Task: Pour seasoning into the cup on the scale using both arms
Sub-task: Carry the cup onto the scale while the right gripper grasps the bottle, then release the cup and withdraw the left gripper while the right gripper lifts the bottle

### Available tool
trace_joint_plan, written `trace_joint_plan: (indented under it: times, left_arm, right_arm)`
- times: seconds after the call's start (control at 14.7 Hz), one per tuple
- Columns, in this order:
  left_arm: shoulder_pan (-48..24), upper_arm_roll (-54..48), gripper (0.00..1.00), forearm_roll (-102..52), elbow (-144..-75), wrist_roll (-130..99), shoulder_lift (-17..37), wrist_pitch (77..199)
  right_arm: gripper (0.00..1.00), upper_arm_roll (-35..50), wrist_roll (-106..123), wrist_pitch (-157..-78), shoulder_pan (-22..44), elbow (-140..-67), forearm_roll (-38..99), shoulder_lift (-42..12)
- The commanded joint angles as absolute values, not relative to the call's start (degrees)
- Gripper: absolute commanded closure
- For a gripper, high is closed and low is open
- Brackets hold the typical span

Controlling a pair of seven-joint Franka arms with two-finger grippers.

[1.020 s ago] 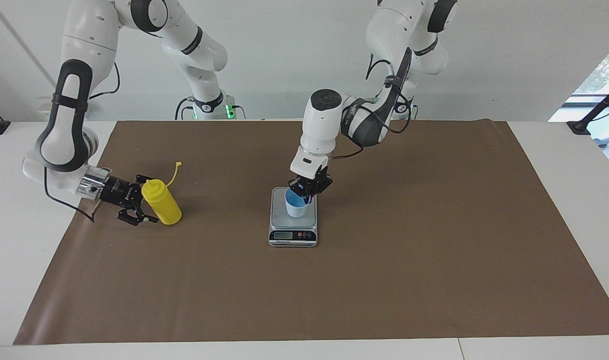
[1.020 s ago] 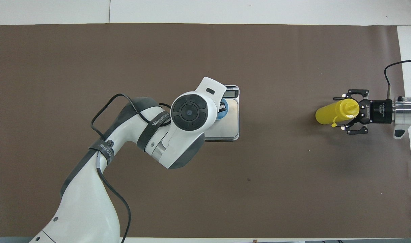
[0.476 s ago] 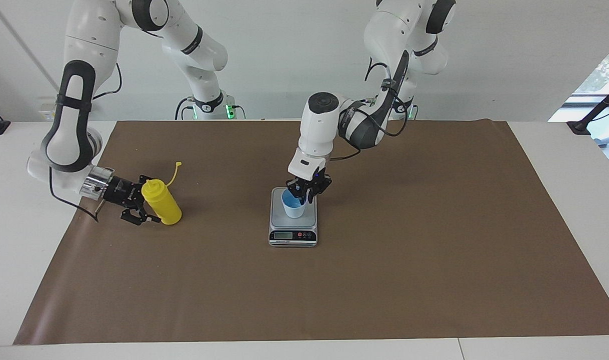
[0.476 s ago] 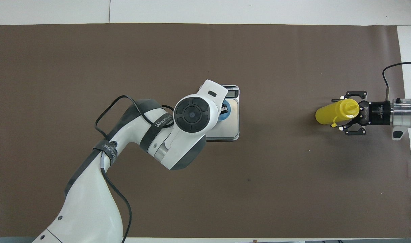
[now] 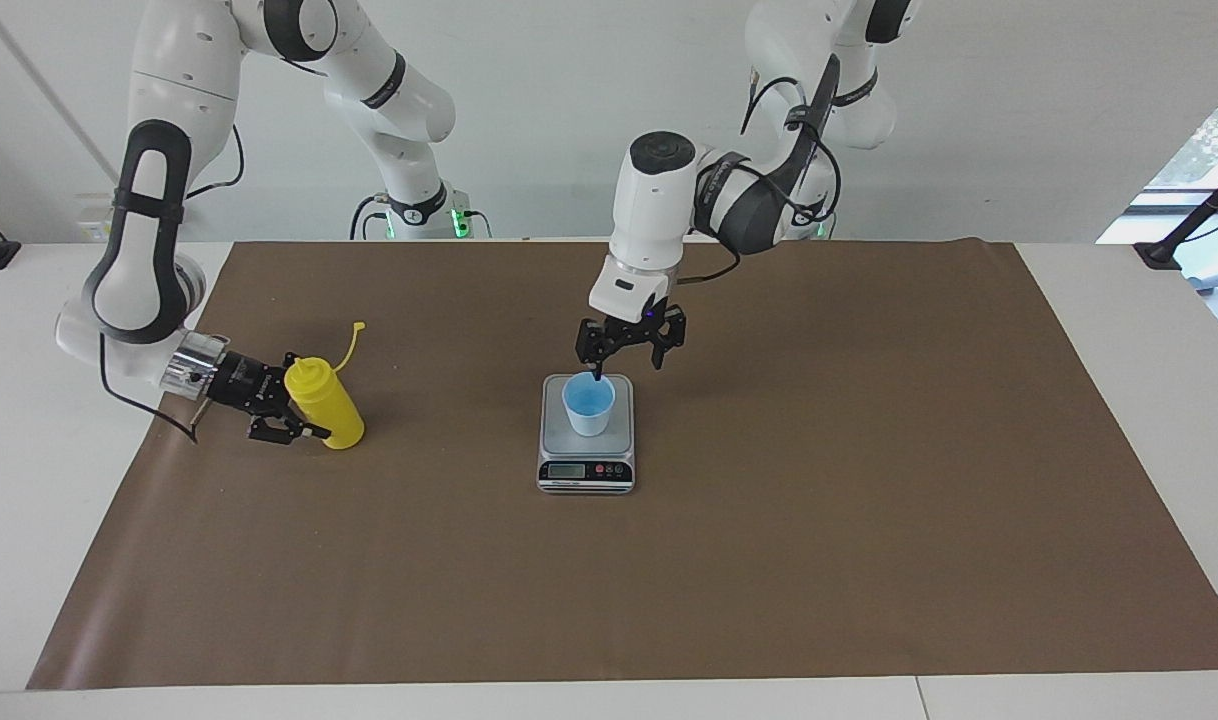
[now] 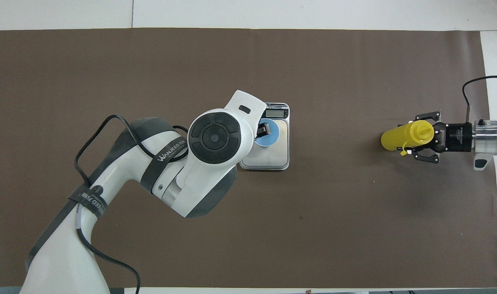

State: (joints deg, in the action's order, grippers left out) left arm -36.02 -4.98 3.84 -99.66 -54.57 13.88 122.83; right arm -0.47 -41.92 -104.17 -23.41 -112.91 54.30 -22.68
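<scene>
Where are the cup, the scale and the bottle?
cup (image 5: 589, 404), facing view, on its blue inside.
scale (image 5: 585, 471), facing view, on its display strip.
bottle (image 5: 327, 410), facing view, mid-body.

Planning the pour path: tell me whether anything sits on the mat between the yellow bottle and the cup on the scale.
Nothing visible does. Bare brown mat separates the seasoning bottle from the cup on the scale. The open left gripper hangs over the cup.

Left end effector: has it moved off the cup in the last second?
Yes. The left end effector has risen, open, above the light-blue cup, which stays on the scale.
</scene>
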Motion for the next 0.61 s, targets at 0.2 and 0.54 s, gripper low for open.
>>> trace_joint_plan:
  times: [0.2,0.54]
  left_arm:
    - [-24.8,-4.9,0.0,5.0,-110.4,-40.0,3.8,120.2]
    - [-12.9,-4.3,0.0,1.3,-108.4,-24.9,1.1,118.0]
  right_arm:
    - [1.0,0.0,-52.9,-102.1,-18.5,-110.8,52.2,-17.7]
    - [1.0,-0.1,-67.9,-108.2,-7.5,-110.5,42.4,-13.4]
